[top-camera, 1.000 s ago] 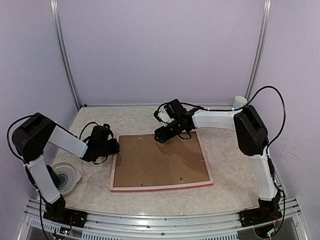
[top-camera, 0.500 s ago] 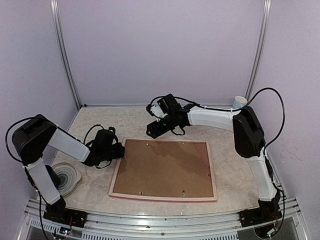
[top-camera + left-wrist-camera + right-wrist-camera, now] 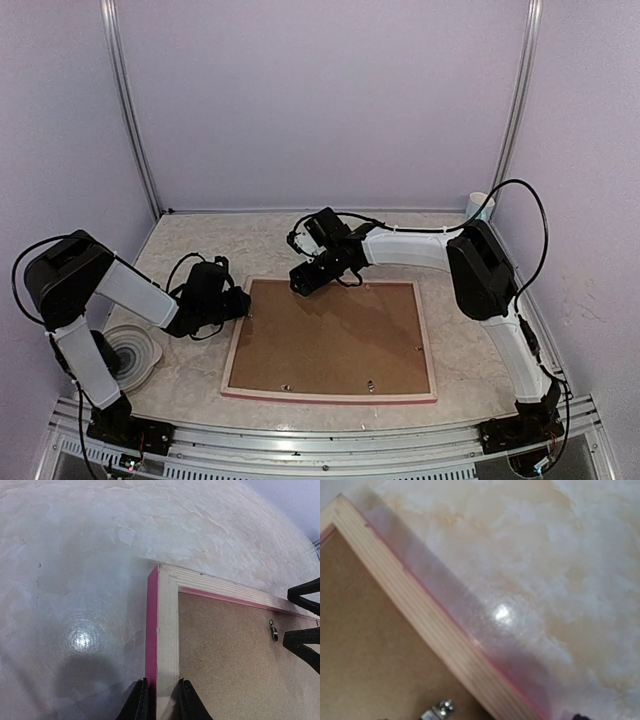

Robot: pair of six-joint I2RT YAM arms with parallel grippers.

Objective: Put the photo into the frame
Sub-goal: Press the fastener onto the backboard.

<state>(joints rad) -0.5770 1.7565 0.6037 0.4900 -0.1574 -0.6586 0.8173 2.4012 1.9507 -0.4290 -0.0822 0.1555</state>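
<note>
The frame (image 3: 427, 340) lies face down on the table, its pale wood back up and its pink edge showing. A brown backing board (image 3: 330, 335) fills it. The photo is hidden. My left gripper (image 3: 243, 303) is shut on the frame's left rail (image 3: 167, 630): in the left wrist view its fingertips (image 3: 140, 702) pinch that rail from both sides. My right gripper (image 3: 300, 285) is at the far rail, to the right of the far left corner. Seen from the left wrist, the right gripper (image 3: 286, 616) stands open, its fingers wide apart over the far rail and the board. The right wrist view shows the far rail (image 3: 420, 620) running diagonally.
A metal turn clip (image 3: 273, 629) sits on the backing board near the far rail. A round white dish (image 3: 130, 352) lies beside the left arm's base. A white cup (image 3: 480, 203) stands at the back right corner. Walls close in on three sides.
The frame has slid toward the near edge and turned slightly. The right gripper moved slightly left and nearer, still short of the corner. The left gripper shifted slightly right, still gripping the rail.
</note>
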